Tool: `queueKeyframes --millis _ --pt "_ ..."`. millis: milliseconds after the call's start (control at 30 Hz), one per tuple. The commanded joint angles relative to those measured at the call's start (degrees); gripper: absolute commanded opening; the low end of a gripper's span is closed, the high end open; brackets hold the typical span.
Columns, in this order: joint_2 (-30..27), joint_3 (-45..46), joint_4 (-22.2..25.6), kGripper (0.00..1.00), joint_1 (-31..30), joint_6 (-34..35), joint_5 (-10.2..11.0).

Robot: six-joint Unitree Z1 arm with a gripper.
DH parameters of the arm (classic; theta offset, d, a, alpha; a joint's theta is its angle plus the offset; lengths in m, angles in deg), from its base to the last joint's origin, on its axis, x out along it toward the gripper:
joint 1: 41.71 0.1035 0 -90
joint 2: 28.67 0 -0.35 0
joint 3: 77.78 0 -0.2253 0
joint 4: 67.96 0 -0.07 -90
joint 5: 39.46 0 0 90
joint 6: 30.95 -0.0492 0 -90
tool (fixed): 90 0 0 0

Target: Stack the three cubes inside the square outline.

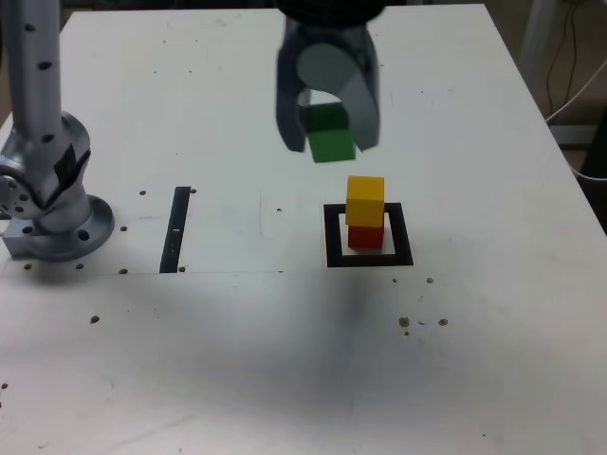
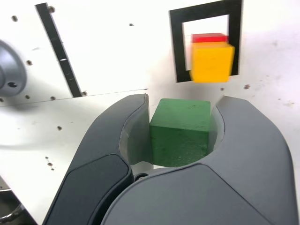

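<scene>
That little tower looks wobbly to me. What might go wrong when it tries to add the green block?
1. The yellow cube sits slightly off-centre on the red cube, so a nudge from the gripper might topple both.
2. The green cube is held in the air, not yet over the stack; released off-centre, it would likely slide off.
3. A fall could scatter cubes beyond the square outline.

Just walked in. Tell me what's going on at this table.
A single robot arm is stacking cubes. Its gripper is shut on the green cube and holds it in the air, above the table. The yellow cube already sits on the red cube inside the square outline. The green cube is not yet on the stack. A narrow black strip lies apart, toward the exterior view's left.
</scene>
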Motion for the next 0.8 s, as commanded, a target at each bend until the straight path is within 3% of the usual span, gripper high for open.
queueKeyframes --millis 0,767 --pt "1.5 -1.1 0.7 0.13 0.2 -0.3 0.0" --pt "11.8 -4.7 1.1 0.13 6.7 -6.9 -0.5"
